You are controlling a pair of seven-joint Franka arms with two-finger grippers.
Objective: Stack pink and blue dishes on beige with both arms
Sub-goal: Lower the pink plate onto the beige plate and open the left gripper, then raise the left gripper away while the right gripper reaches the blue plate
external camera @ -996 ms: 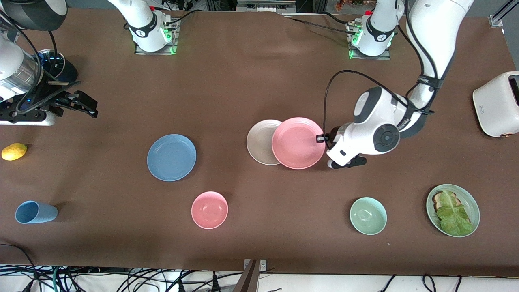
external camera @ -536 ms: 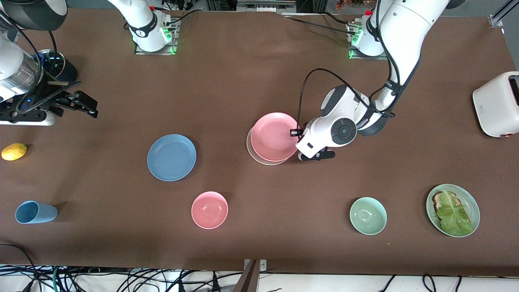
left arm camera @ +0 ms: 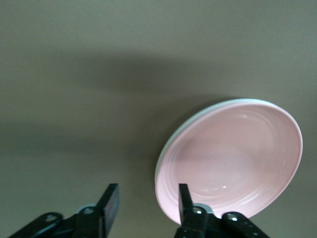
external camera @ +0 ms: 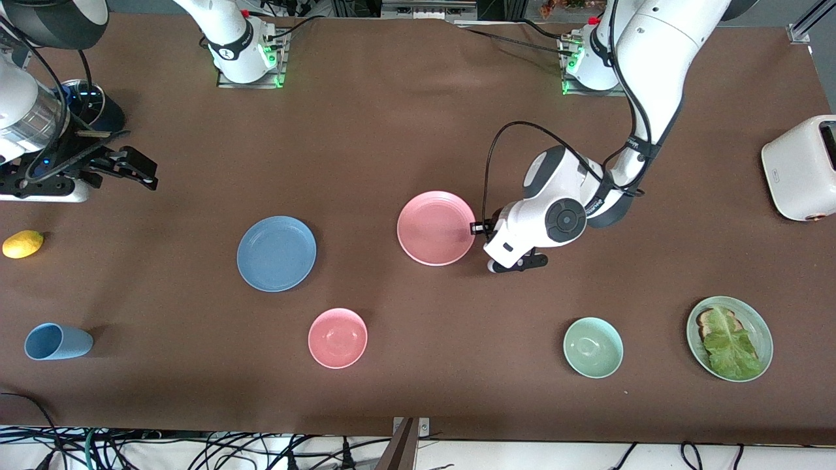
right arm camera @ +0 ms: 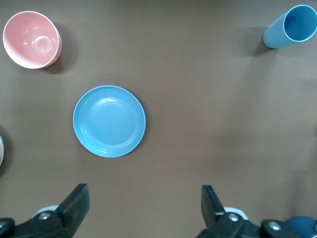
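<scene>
The pink plate lies on the beige plate, which it covers almost fully. Only a thin pale rim of the beige plate shows under the pink plate in the left wrist view. My left gripper is at the pink plate's edge toward the left arm's end. That left gripper is open, its fingers above the plate and clear of the rim. The blue plate lies alone toward the right arm's end. My right gripper waits open and empty high above the table, and the blue plate shows below the right gripper.
A pink bowl and a blue cup on its side lie nearer the front camera. A lemon is at the right arm's end. A green bowl, a green plate with lettuce and a white toaster are at the left arm's end.
My left gripper carried the pink plate over the beige plate, lowered it onto it and opened, letting go of the rim. The right arm has not moved.
</scene>
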